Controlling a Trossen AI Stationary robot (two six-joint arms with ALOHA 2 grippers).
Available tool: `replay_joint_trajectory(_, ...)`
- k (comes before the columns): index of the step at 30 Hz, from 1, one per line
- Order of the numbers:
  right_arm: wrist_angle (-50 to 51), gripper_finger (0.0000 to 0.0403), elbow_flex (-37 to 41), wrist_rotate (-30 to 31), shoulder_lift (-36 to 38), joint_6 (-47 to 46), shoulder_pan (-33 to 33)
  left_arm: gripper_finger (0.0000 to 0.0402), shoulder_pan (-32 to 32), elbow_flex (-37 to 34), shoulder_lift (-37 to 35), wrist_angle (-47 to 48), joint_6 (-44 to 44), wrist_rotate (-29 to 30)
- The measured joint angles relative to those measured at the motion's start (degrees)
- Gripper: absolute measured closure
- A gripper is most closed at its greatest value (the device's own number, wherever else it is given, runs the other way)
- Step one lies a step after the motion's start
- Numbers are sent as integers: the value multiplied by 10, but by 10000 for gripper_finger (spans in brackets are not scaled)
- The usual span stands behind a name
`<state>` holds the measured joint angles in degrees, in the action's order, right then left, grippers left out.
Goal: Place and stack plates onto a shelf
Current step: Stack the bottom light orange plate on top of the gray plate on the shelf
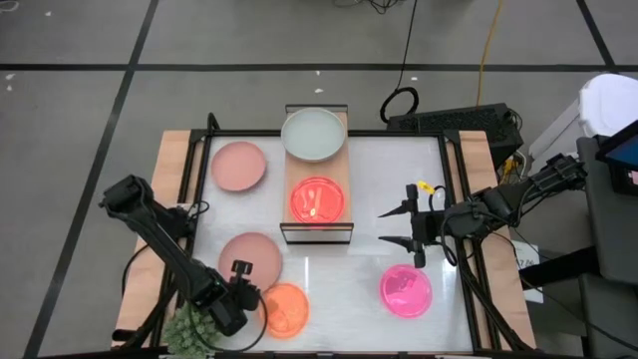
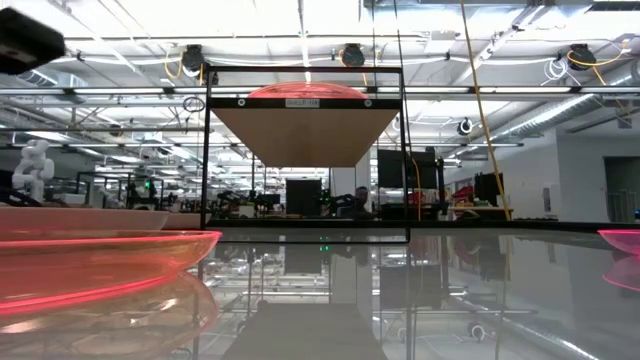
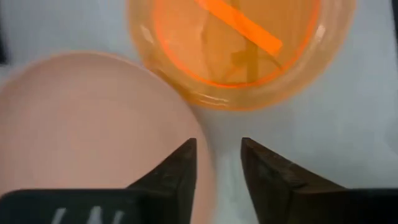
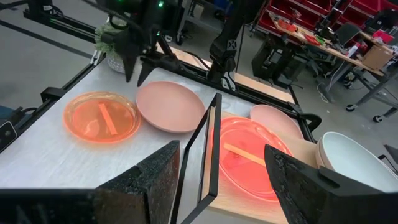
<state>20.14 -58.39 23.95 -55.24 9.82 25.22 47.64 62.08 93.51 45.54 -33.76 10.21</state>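
A spiky green plant ball (image 1: pixel 189 324) sits at the table's (image 1: pixel 349 269) near-left corner — cables (image 1: pixel 401 100) lie on the floor beyond.

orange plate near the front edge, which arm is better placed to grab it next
Left. The left gripper hangs open right beside the orange plate, at the dusty pink plate. The right gripper is open too, but farther off, beside the shelf.
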Motion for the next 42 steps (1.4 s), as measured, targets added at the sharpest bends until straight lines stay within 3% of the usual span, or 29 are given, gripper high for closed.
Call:
replay_joint_trajectory(6, 0, 188, 0, 0, 0, 3, 0, 215, 0, 0, 37, -7, -6, -12)
replay_joint_trajectory(16, 1, 188, 0, 0, 0, 5, 0, 207, -3, 0, 63, 9, -62, 17)
replay_joint_trajectory(27, 1, 188, 0, 0, 0, 5, 0, 309, 5, 0, 63, 9, -95, 16)
replay_joint_trajectory(42, 2, 188, 0, 0, 0, 4, 0, 316, 4, -1, 63, 7, -140, 17)
